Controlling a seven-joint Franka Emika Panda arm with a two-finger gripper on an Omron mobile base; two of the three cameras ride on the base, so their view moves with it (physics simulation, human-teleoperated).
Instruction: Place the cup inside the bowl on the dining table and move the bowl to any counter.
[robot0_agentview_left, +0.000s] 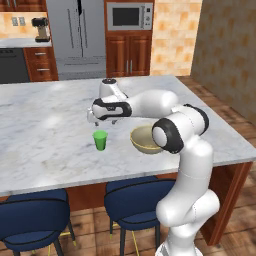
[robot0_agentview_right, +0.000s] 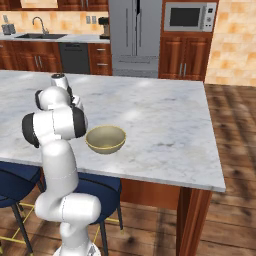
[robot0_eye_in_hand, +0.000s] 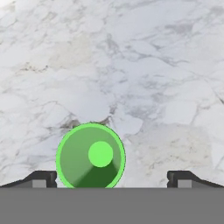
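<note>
The small green cup stands upright on the dining table, near its front edge. My gripper hangs just above it, pointing down, open and holding nothing. The hand view looks straight down into the cup, which lies between the two fingertips, closer to the left one, with my gripper open wide around it. The tan bowl sits to the cup's right, partly behind my elbow. In the right base view the bowl is in full sight and my arm hides the cup.
Two blue stools stand under the table's front edge. Far behind are the wall counter with a sink, a coffee machine, a fridge and a microwave.
</note>
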